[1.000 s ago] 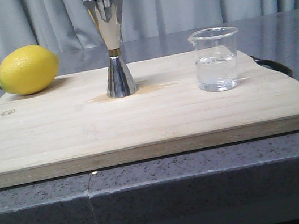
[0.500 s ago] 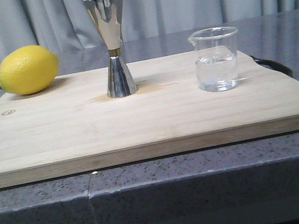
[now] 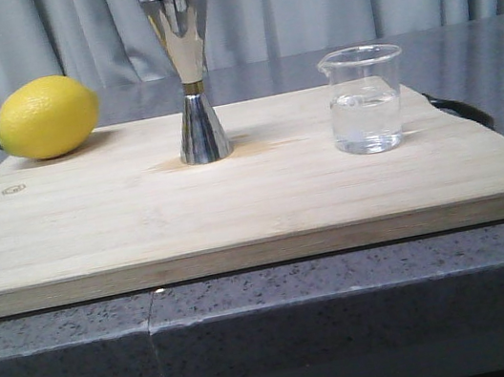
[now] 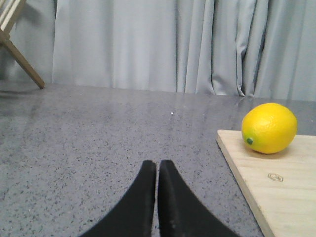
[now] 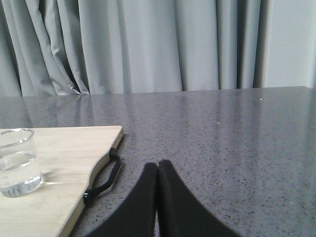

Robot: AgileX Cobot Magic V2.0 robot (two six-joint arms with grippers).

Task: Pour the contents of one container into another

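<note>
Nothing has moved since the earlier frames; I see my left end effector [image 4: 157,170] pressed together, the yellow lemon [image 4: 269,128] beyond and right of it; my right end effector [image 5: 157,173] pressed together, the small clear glass beaker [image 5: 17,162] left of it; the tall steel hourglass jigger [image 3: 189,78] mid-board, outside both wrist views.

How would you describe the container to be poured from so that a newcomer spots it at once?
Find the wooden board on the grey counter. On its right part stands a small clear glass beaker partly filled with clear liquid. Unlike the steel jigger and yellow lemon, it is transparent.
</note>
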